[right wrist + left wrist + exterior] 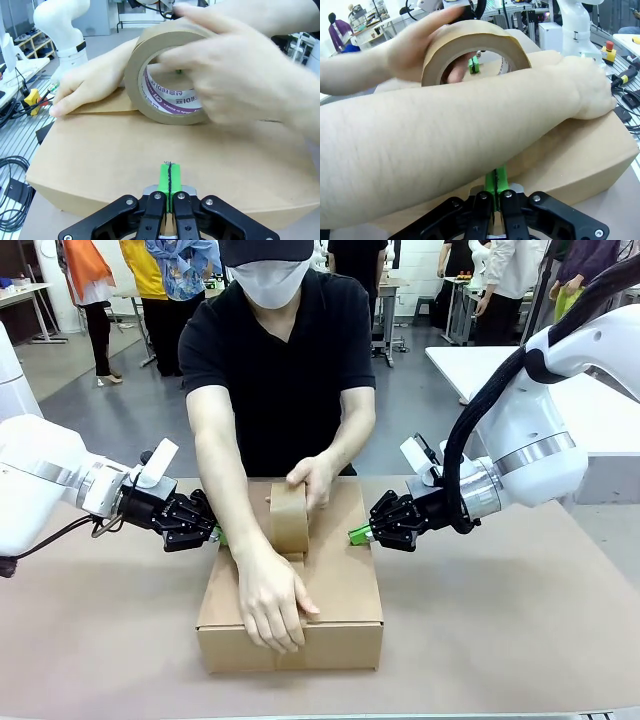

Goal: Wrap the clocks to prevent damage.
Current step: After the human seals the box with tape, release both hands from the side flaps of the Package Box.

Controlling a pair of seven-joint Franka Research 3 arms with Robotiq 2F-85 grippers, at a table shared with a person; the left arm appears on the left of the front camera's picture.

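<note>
The clocks are out of view. A closed cardboard box point(345, 580) lies mid-table. A person holds a roll of brown tape point(288, 518) upright on its lid with one hand point(315, 480) and presses the near end of the box with the other point(270, 605). My left gripper point(216, 535) is shut, its green pads against the box's left side, under the person's forearm point(445, 145). At the box's right side, my right gripper point(358, 534) is also shut and empty. The wrist views show the left gripper point(496, 180), the right gripper point(170, 175) and the tape roll point(165, 75).
Brown paper covers the table point(520, 620). A white table point(600, 410) stands behind at the right, with people farther back. Cables and a red stop button point(32, 95) lie off the table's edge.
</note>
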